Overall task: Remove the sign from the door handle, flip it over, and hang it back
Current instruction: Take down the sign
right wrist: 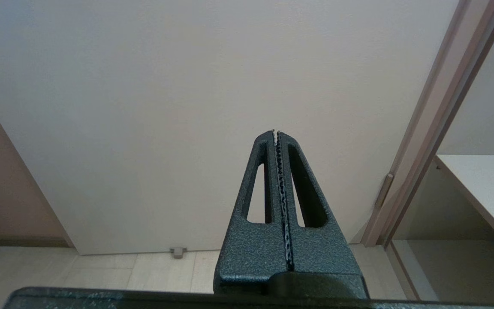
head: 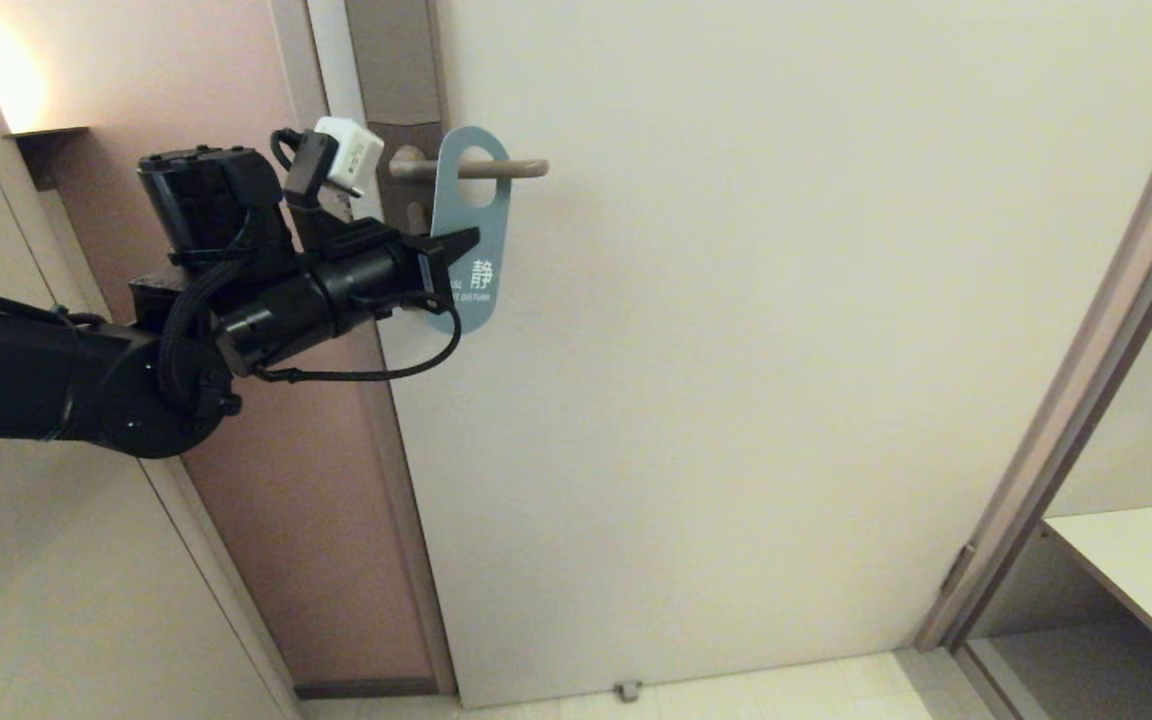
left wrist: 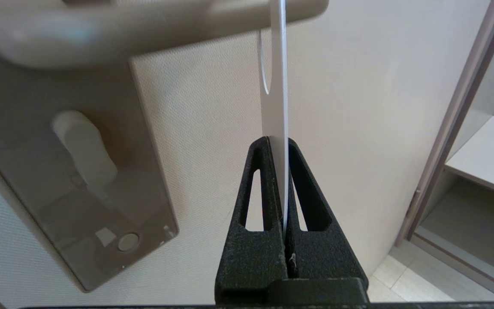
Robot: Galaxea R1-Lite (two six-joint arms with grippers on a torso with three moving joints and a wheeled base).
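Door (head: 736,400) fills most of head view, pale, shut; frame edge + brown wall panel (head: 316,520) run down just beside the handle side. Door handle (head: 496,168): level lever on tall backplate, free end pointing away from frame. Sign (head: 481,230) hangs on lever thru its oval hole, blue side out, roughly mid-lever, lower part swung off the door. Left hand (head: 451,262) closed on sign's left edge below the hole, card edge-on btwn the jaws in left wrist view (left wrist: 278,124). Right hand (right wrist: 276,133) shut, empty, parked low facing door. Progress, judged: grasp done; lift-off, flip, re-hang all left. Room: open door face beyond lever tip, so slide-off that way looks free; frame side tight. Shelf (head: 1146,560) well apart, right.
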